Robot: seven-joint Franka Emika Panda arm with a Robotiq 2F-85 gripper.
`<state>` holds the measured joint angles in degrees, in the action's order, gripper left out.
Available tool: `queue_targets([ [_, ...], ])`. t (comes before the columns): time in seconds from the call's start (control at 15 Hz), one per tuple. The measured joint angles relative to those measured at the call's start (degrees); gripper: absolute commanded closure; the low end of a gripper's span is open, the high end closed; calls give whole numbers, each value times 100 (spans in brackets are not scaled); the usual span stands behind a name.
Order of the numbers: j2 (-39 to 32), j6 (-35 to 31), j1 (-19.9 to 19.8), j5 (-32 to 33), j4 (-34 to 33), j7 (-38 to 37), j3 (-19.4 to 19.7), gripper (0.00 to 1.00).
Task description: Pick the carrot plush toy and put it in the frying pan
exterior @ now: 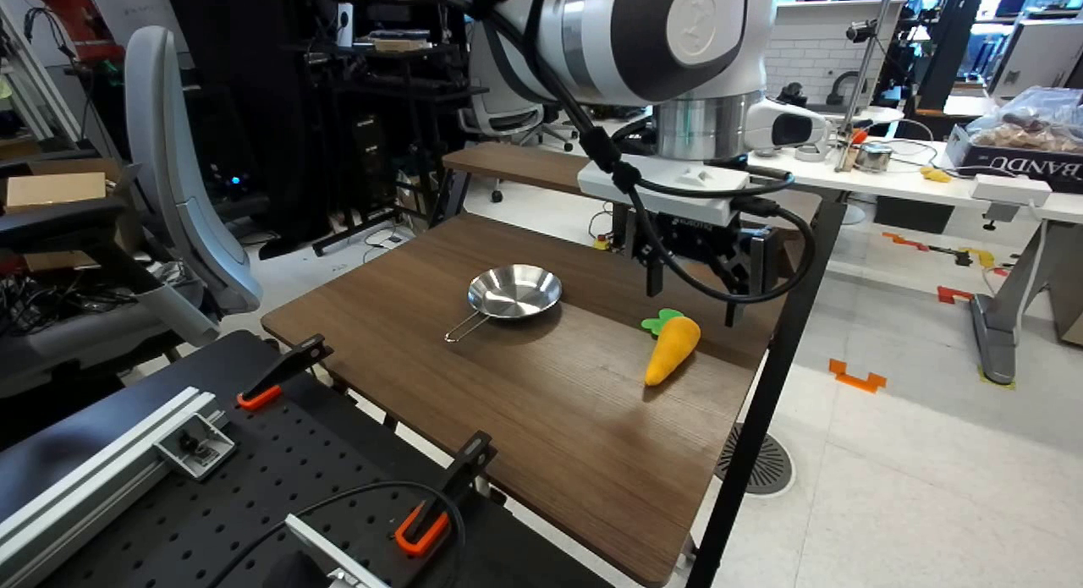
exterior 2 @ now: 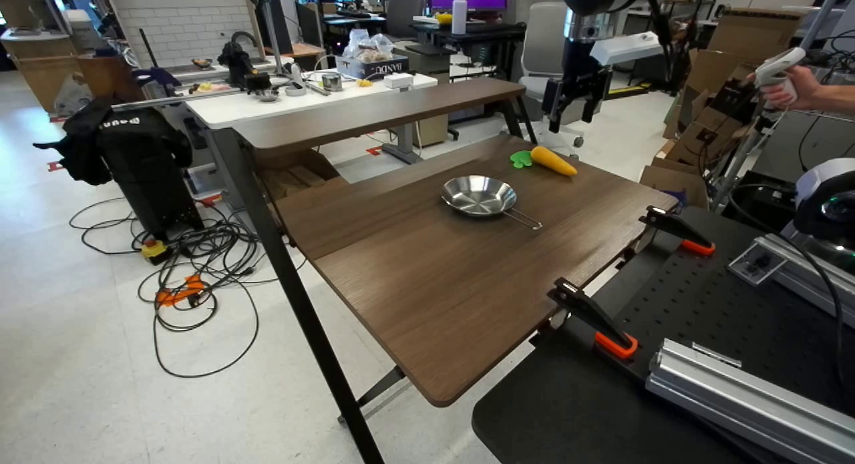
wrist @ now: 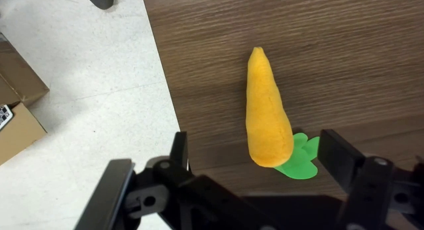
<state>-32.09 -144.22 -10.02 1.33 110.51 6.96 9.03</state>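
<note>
The carrot plush toy [exterior: 674,348] lies on the brown table in both exterior views [exterior 2: 553,161]. In the wrist view the orange-yellow body [wrist: 267,117] has its thin tip toward the top and its green tuft at lower right. My gripper [exterior: 694,303] is open and empty above the table, and it also shows in an exterior view [exterior 2: 572,120]. In the wrist view the fingers [wrist: 253,140] stand apart, one on each side of the carrot's thick end in the picture. The frying pan [exterior: 514,292] sits empty on the table, also visible here [exterior 2: 479,195]; it is outside the wrist view.
The brown table [exterior: 508,402] has a raised shelf [exterior 2: 374,117] along one side. A table edge lies close to the carrot in the wrist view. Black-and-orange clamps [exterior: 461,486] hold the near side by a black perforated plate [exterior: 279,486]. A cable [exterior: 677,250] loops beside the gripper.
</note>
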Motion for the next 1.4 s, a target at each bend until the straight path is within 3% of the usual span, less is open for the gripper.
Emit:
queue_targets([
  [0.47,-727,-206,0,67,-515,193,-112,0],
  [0.53,-803,-216,0,72,-562,215,-125,25],
  [0.6,-871,-234,0,78,-606,242,-135,26],
  [1.07,-1124,-677,0,168,-673,457,-172,82],
  [1.27,-1168,-792,-1,171,-673,490,-175,98],
  [1.4,-1168,-846,-2,171,-673,493,-175,97],
])
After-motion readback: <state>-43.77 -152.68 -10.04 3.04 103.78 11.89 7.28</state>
